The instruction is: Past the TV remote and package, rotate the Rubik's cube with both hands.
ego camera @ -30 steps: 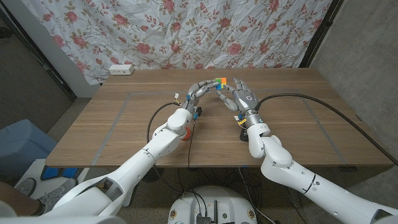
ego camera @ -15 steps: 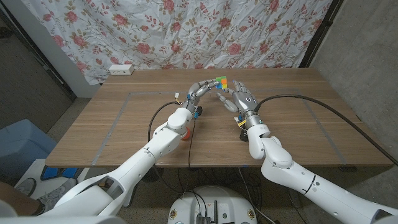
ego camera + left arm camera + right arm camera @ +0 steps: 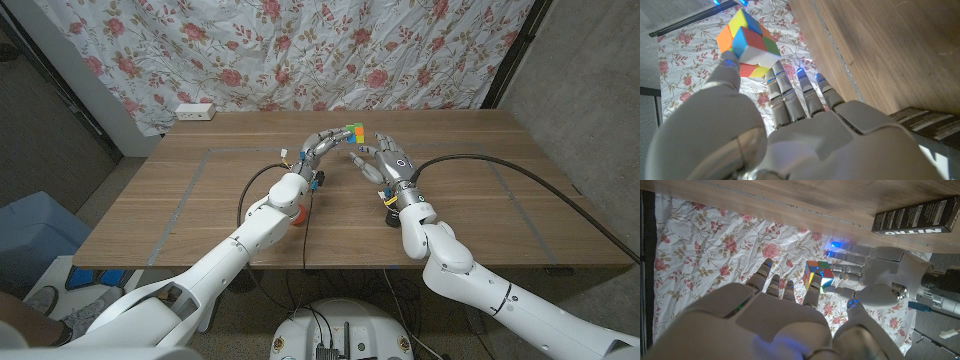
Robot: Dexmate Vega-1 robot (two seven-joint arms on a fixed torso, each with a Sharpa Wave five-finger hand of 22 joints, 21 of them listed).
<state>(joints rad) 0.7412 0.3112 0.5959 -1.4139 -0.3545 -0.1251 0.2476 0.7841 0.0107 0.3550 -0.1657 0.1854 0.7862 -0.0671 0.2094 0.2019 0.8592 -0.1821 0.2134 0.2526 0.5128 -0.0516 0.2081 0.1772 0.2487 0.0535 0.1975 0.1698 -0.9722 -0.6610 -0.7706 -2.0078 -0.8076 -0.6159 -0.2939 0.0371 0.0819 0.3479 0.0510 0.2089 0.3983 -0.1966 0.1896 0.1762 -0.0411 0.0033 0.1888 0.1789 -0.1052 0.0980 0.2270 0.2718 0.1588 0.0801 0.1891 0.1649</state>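
Observation:
The Rubik's cube (image 3: 351,131) is lifted above the far middle of the table, pinched by my left hand (image 3: 321,147). In the left wrist view the cube (image 3: 748,43) sits at the thumb tip, above the other fingers (image 3: 796,98). My right hand (image 3: 388,160) stands just right of the cube with its fingers spread and holds nothing. In the right wrist view its fingers (image 3: 785,290) reach up toward the cube (image 3: 817,275), which my left hand (image 3: 880,282) holds; whether one fingertip touches the cube I cannot tell. A black package (image 3: 915,216) lies on the table.
The black package (image 3: 388,206) lies under my right forearm, and an orange object (image 3: 298,216) shows beneath my left arm. A white power strip (image 3: 194,112) sits at the table's far left edge. Tape lines (image 3: 190,190) mark the wooden top. A flowered curtain hangs behind.
My right hand has tipped leftward and its fingertips have dropped from beside the cube to slightly below it. The left hand and cube have stayed in place.

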